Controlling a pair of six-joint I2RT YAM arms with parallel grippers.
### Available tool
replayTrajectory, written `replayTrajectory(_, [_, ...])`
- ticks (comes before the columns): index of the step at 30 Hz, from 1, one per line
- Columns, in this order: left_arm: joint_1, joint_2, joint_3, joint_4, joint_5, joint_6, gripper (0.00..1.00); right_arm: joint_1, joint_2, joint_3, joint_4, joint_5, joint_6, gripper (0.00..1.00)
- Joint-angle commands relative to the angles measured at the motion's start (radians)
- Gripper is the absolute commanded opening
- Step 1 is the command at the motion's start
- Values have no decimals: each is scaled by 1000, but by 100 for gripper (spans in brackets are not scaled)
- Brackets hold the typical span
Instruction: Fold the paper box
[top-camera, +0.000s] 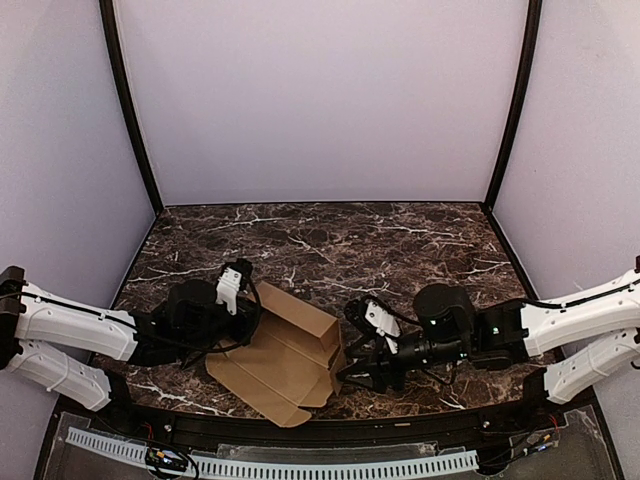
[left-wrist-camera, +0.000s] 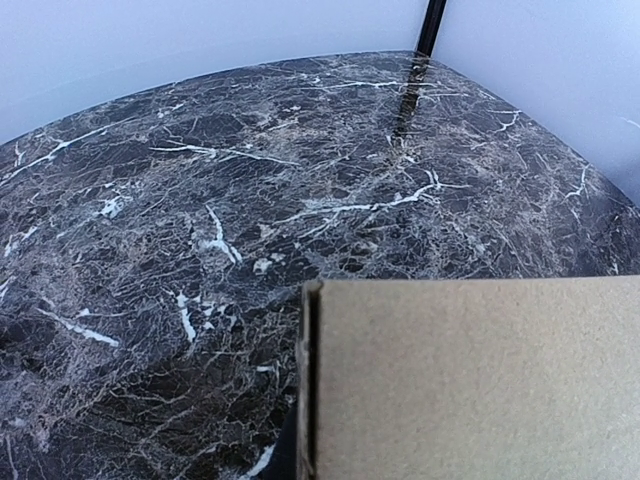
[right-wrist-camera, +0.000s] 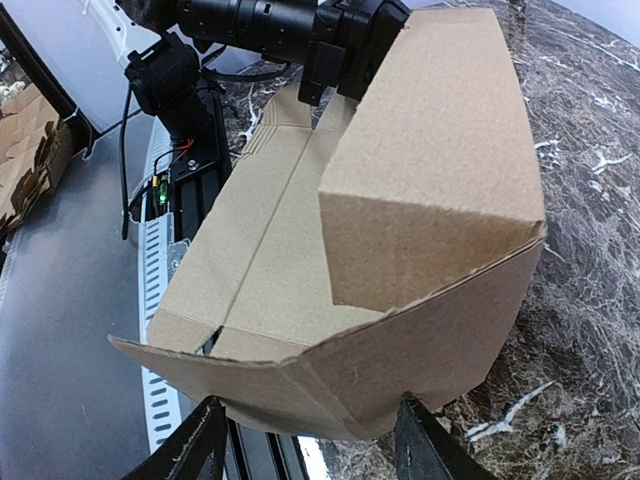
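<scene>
Likely light and easily creased, the half-folded paper box (top-camera: 285, 350) has one wall pinched in the closed left gripper (top-camera: 238, 285) and its end flap just ahead of the right gripper's (right-wrist-camera: 312, 445) parted jaws, so it is best gripped beside a fold.

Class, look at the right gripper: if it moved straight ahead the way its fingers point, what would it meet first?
The paper box. Its folded end sits directly in front of the right gripper, whose jaws stand open on either side of the lower edge. Whether they already touch the cardboard is unclear.
</scene>
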Motion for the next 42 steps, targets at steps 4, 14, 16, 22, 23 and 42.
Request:
replayTrajectory(4, [-3,9,-12,41,8,-5,1,4,72,59,41,4,28,56])
replayTrajectory(14, [-3,-15,-31,-10,-169,-129,1,6,118,48,36,41,94,63])
replayTrajectory(16, [-2,-13,-38,-11,-194,-154,1,7,129,40,59,42,112,68])
replayTrajectory(22, [-3,-18,-59,1,-227,-190,1,7,163,38,87,99,193,72])
replayTrajectory(23, [-3,-19,-63,3,-232,-192,1,6,167,32,107,104,213,72])
replayTrajectory(42, [-4,-76,-94,2,-256,-264,1,21,276,95,61,339,402,68])
